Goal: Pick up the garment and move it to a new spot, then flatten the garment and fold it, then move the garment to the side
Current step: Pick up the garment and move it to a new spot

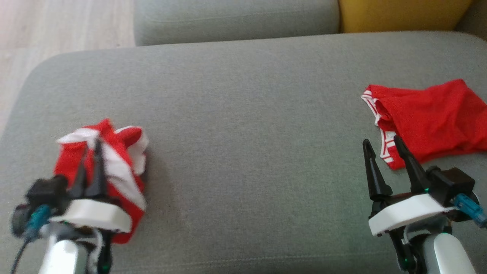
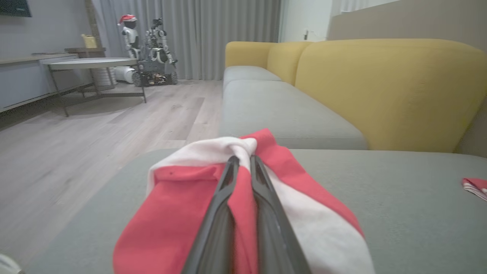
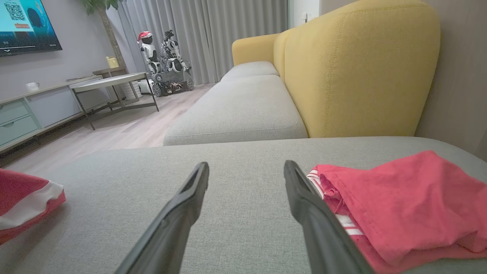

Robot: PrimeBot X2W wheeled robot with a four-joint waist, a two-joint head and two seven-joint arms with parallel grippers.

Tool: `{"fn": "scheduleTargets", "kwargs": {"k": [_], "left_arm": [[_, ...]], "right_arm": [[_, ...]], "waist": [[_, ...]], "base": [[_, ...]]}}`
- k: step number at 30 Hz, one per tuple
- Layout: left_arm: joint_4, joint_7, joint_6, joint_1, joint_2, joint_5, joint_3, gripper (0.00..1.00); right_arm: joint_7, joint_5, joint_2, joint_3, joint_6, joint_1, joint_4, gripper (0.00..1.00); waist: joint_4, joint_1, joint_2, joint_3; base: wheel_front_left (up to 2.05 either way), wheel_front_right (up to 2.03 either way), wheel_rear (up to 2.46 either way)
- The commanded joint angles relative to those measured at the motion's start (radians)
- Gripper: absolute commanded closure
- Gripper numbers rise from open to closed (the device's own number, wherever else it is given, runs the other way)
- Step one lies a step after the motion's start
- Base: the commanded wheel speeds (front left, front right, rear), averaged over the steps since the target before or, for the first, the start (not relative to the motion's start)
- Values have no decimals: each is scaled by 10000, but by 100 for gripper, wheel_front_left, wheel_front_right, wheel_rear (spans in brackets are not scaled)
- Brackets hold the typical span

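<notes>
A: How does the garment (image 1: pixel 125 179) look?

B: Bunched softly; red cloth crossed by broad white bands, rumpled folds; it hangs from the left gripper over the left end of the grey cushion (image 1: pixel 251 125), near the rounded corner.

A: And the left gripper (image 1: pixel 92 146)?

B: Its dark, tapered fingers are pinched nearly together on a ridge of the cloth; fabric drapes to either side of them.

A: The right gripper (image 1: pixel 381 140)?

B: Fingers spread wide, nothing between them; just beside it lies a second red piece (image 1: pixel 430 118), flatter, a thin knit with narrow white-striped trim; whether they touch, I cannot tell.

A: Textures?

B: The cushion is matte, coarsely woven; the backrest (image 2: pixel 388 91) is mustard yellow, padded and rounded; the floor (image 2: pixel 114 125) is pale wood planks.
</notes>
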Motion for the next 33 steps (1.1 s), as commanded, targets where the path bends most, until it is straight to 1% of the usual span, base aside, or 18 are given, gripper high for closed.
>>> {"fn": "scheduleTargets", "kwargs": {"k": [1, 3, 6, 13, 17, 21, 22, 23, 28, 31, 33], "left_arm": [[-393, 27, -57, -585, 114, 104, 279, 100], [-384, 176, -218, -880, 0, 178, -101, 100], [-22, 264, -586, -1542, -241, 270, -748, 100], [1685, 175, -1525, -3174, -769, 669, -2188, 100], [2935, 69, -1839, -3969, -936, 902, -2802, 100], [4216, 7, -2010, -4515, -1067, 964, -3216, 100], [4467, -59, -2029, -4630, -1107, 940, -3255, 59], [4671, -139, -2039, -4732, -1142, 930, -3292, 0], [5095, -489, -2041, -4940, -1291, 720, -3318, 0], [4879, -709, -1953, -4833, -1327, 586, -3239, 0], [4340, -867, -1775, -4547, -1291, 415, -3032, 0]], "right_arm": [[12, 76, -27, 241, -7, -302, -415, 0], [28, 69, -27, 264, -7, -376, -474, 0], [23, 46, -27, 329, -7, -548, -537, 0], [-157, 164, -27, 376, -7, -937, -536, 0], [-338, 312, -26, 510, -7, -1099, -391, 0], [-548, 461, -26, 576, -7, -1232, -204, 0], [-596, 501, -26, 603, -7, -1264, -154, 0], [-638, 543, -26, 621, -7, -1291, -105, 0], [-792, 556, -26, 582, -7, -1367, 69, 0], [-817, 531, -26, 542, -7, -1396, 139, 0], [-792, 468, -26, 507, -7, -1391, 173, 0]], "waist": [[-115, 1, 0, 112], [-295, 1, 0, 282], [-655, 1, 0, 586], [-1528, 1, 0, 1465], [-1975, 1, 0, 1948], [-2282, 1, 0, 2304], [-2332, 1, 0, 2361], [-2366, 1, 0, 2409], [-2336, 1, 0, 2445], [-2176, 1, 0, 2313], [-1921, 1, 0, 2110]], "base": [[0, 0, 0], [0, 0, 0], [0, 0, 0], [0, 0, 0], [0, 0, 0], [0, 0, 0], [0, 0, 0], [0, 0, 0], [0, 0, 0], [0, 0, 0], [0, 0, 0]]}}
